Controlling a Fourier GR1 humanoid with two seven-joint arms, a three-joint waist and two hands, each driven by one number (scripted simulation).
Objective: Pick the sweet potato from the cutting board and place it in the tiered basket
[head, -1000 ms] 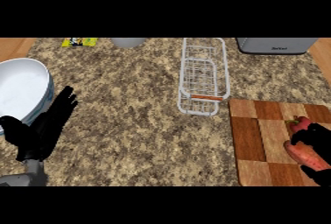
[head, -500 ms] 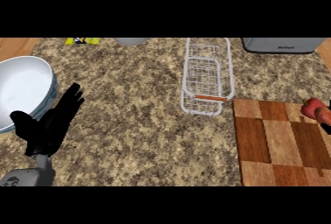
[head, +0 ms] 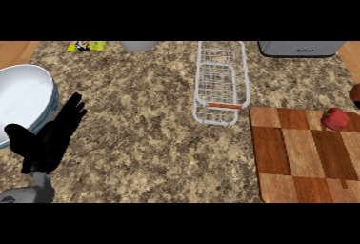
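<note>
The wooden cutting board (head: 295, 162) lies at the lower right. A red, pepper-like thing (head: 335, 119) sits on its far right corner. At the view's right edge, above the board, shows a dark reddish-brown sliver (head: 355, 93) that looks like the sweet potato, mostly cut off. Only a small black bit of my right hand can be made out there. The white wire tiered basket (head: 221, 81) stands on the counter just left of the board's far corner. My left hand (head: 51, 140) rests open at the lower left, fingers up, far from both.
A white bowl (head: 21, 102) sits at the left edge beside my left hand. Along the back stand a grey appliance (head: 301, 47), a grey cup (head: 139, 45) and a yellow-green packet (head: 85, 45). Speckled counter lies between my left hand and the basket.
My right hand, which was curled on the sweet potato over the board, has risen and slid almost wholly out past the right edge. The left hand has stayed open.
</note>
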